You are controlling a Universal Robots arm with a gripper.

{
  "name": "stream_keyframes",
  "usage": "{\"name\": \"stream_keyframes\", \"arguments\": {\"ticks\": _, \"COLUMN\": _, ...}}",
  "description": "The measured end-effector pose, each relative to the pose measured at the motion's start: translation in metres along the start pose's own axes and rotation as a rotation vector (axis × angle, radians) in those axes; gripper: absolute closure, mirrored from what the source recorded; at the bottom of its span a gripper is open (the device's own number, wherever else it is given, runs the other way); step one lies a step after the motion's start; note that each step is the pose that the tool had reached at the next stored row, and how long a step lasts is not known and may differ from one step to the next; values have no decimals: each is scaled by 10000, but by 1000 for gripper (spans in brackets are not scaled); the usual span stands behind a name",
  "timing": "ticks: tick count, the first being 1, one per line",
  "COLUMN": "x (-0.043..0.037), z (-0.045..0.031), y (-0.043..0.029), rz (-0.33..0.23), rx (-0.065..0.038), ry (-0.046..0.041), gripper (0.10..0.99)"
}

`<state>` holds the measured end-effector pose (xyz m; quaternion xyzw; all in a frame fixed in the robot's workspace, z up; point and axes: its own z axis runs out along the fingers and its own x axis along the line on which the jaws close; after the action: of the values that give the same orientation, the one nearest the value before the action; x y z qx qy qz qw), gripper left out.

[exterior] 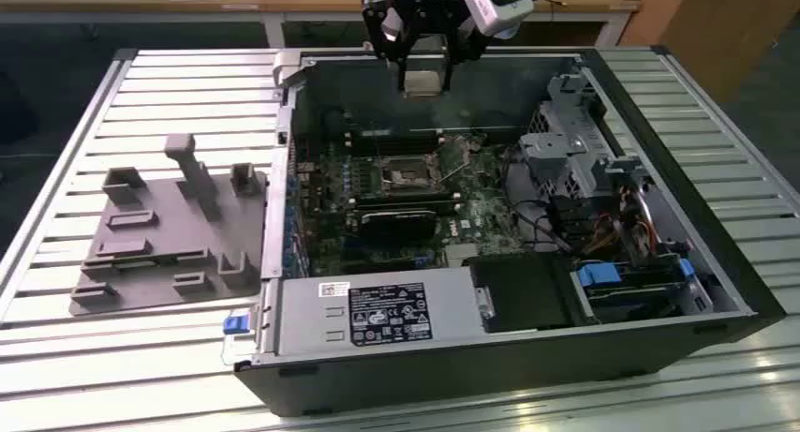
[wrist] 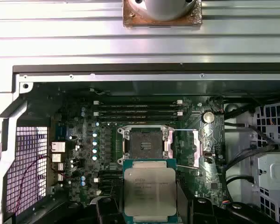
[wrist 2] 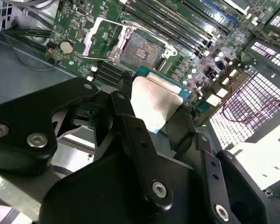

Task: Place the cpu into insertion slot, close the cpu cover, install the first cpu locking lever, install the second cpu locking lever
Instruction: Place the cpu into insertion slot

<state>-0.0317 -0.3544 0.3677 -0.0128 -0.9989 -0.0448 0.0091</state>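
1. black fingers of the gripper [exterior: 422, 76] are clamped on the cpu [wrist: 149, 189], one on each of two opposite edges. i judge this edge hold leaves the flat underside free to seat and lets the chip hang level.
2. the cpu hangs in the air above the open computer case [exterior: 500, 366], near its far wall in the exterior view and well apart from the board below. its pale silvery top faces the first wrist camera, and a green rim shows around it.
3. the insertion slot [wrist: 144, 142] lies on the green motherboard [exterior: 332, 184] with its dark square centre bare and nothing in it. in the first wrist view the chip's edges run parallel to the socket's, which reads to me as squaring up for a straight descent.
4. the cpu cover [wrist 2: 90, 42] stands swung up off one side of the slot, so the opening is free for the chip.
5. the case holds the motherboard, rows of memory slots [wrist: 137, 108] beside the socket, a metal drive cage [exterior: 569, 141] and bundled cables [exterior: 625, 226]. a labelled grey box [exterior: 306, 320] sits at its near end.
6. a grey moulded fixture [exterior: 150, 254] rests on the slatted metal table [exterior: 125, 376], just beside the case at the exterior view's left.
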Motion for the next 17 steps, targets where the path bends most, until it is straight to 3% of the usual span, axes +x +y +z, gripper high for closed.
{"name": "stream_keyframes", "arguments": {"ticks": 11, "x": 0, "z": 0, "y": 0, "rz": 0, "rx": 0, "ry": 0, "gripper": 549}}
{"name": "stream_keyframes", "arguments": {"ticks": 17, "x": -1, "z": 49, "y": -4, "rz": -2, "rx": 7, "ry": -12, "gripper": 549}}
